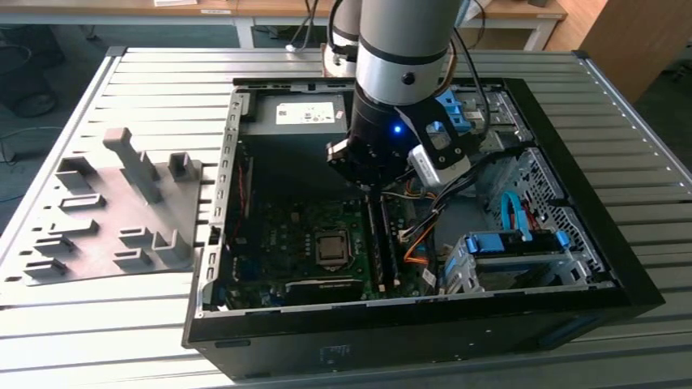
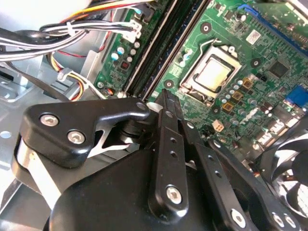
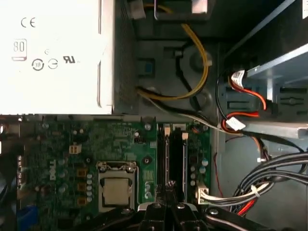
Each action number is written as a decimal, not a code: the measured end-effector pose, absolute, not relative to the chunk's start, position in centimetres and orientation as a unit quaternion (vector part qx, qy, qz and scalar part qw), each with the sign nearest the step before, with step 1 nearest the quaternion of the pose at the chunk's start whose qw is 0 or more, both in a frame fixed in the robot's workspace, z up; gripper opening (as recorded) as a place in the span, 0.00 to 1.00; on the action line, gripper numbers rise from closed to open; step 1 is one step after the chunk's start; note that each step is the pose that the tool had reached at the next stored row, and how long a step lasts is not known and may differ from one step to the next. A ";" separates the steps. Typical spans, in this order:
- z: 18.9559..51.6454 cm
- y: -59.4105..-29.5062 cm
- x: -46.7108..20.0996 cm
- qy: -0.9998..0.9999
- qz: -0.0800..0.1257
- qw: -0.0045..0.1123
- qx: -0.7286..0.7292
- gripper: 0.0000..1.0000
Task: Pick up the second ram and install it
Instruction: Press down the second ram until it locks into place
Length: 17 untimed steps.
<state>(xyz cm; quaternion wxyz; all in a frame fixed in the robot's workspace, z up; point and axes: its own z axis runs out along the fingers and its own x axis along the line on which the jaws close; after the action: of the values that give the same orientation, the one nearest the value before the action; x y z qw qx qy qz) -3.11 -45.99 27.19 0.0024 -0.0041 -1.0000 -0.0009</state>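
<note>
**Gripper low over the memory slots inside the open case**

At the exterior view's left, a grey moulded parts tray (image 1: 108,215) lies on the slatted metal table (image 1: 65,324), just beside the open computer case (image 1: 433,344). Inside the case, the green motherboard (image 1: 287,243) covers the left part of the floor, with the processor socket (image 1: 329,244) near its middle. Just to the right of the socket run the long black memory slots (image 1: 378,243), and the arm's gripper (image 1: 368,188) hangs directly above their far end, its black body covering the case's upper middle. The power supply (image 1: 297,113) sits behind it.

Further right, a bundle of orange, yellow and black cables (image 1: 416,243) crowds the slots' flank, close to the gripper's side. Beyond them stand the blue-handled drive cage (image 1: 508,255) and a blue cable (image 1: 510,212).

In the first wrist view, the gripper (image 3: 167,208) has its fingertips drawn together at the near end of the slots (image 3: 175,159), pressed on a thin dark strip standing on edge in one slot, seemingly the second ram (image 3: 167,159). The fingers do not pinch it but merely meet above it. In the second wrist view, the black linkage of the gripper (image 2: 161,103) covers the slot ends (image 2: 159,48); the socket (image 2: 211,72) lies beside them, and white-plugged wires (image 2: 72,33) press in from the other side.
</note>
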 end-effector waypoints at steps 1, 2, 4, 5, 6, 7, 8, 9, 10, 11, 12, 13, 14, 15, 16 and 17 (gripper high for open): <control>27.2 -46.0 -3.1 -1.000 0.004 0.002 -0.004 0.10; 27.2 -46.0 -3.1 -1.000 0.013 0.002 -0.004 0.10; 27.2 -46.0 -3.1 -1.000 0.018 0.002 -0.004 0.10; 27.2 -46.0 -3.1 -1.000 0.017 0.002 -0.004 0.10; 27.2 -46.0 -3.1 -1.000 0.014 0.002 -0.004 0.10; 27.2 -46.0 -3.1 -1.000 0.008 0.002 -0.004 0.10; 27.2 -46.0 -3.1 -1.000 -0.001 0.002 -0.004 0.10; 27.2 -46.0 -3.1 -1.000 -0.010 0.002 -0.004 0.10; 27.2 -46.0 -3.1 -0.999 -0.034 0.003 -0.004 0.10; 27.2 -46.0 -3.1 -0.999 -0.043 0.003 -0.004 0.10; 27.2 -46.0 -3.1 -0.999 -0.052 0.003 -0.004 0.10; 27.2 -46.0 -3.1 -0.998 -0.060 0.003 -0.004 0.10; 27.2 -46.0 -3.1 -0.998 -0.057 0.003 -0.004 0.10; 27.2 -46.0 -3.1 -0.999 -0.048 0.003 -0.004 0.10; 27.2 -46.0 -3.1 -0.999 -0.040 0.003 -0.004 0.10; 27.2 -46.0 -3.1 -1.000 -0.031 0.002 -0.004 0.10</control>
<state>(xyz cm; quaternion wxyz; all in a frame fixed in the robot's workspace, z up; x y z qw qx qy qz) -3.08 -45.98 27.19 0.0024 -0.0040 -0.9995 -0.0306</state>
